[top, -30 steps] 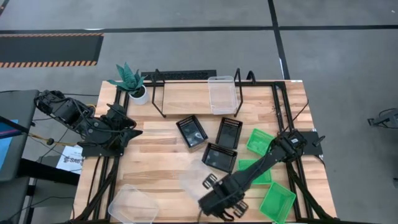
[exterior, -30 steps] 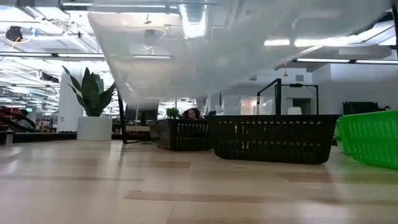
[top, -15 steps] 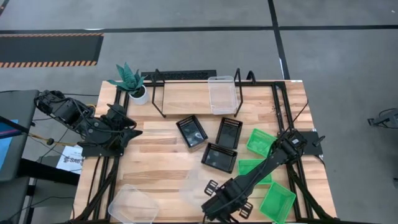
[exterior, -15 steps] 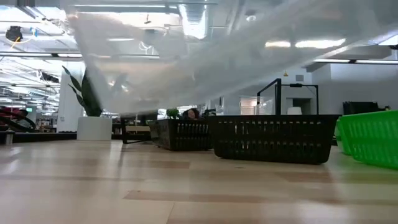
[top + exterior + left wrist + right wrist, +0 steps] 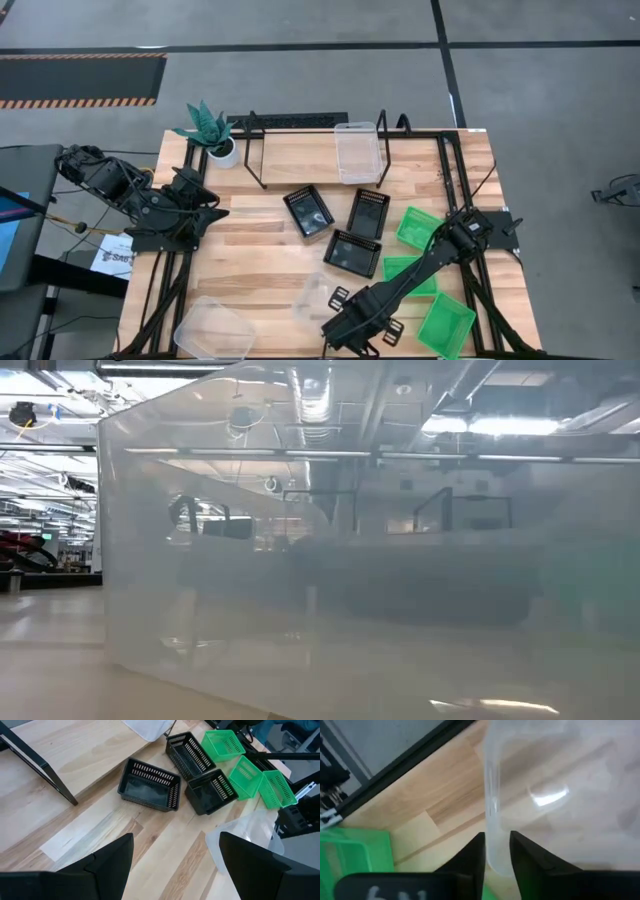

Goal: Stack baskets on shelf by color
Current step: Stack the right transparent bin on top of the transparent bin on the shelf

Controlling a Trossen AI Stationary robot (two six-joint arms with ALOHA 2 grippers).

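On the surface (image 5: 250, 250), the shelf (image 5: 300, 150) stands at the rear with one tray (image 5: 358, 152) on its right end and a plant pot (image 5: 222, 150) just off its left end. Three mesh baskets (image 5: 350, 225) cluster mid-surface, with three more baskets (image 5: 425, 275) to their right. Two trays (image 5: 213, 328) lie near the front edge, left of the right gripper (image 5: 338, 303).

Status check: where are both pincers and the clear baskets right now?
Right pincer shut on clear basket at front edge. Left pincer open, parked at left side. One clear basket on shelf, another front-left. Black baskets sit between.
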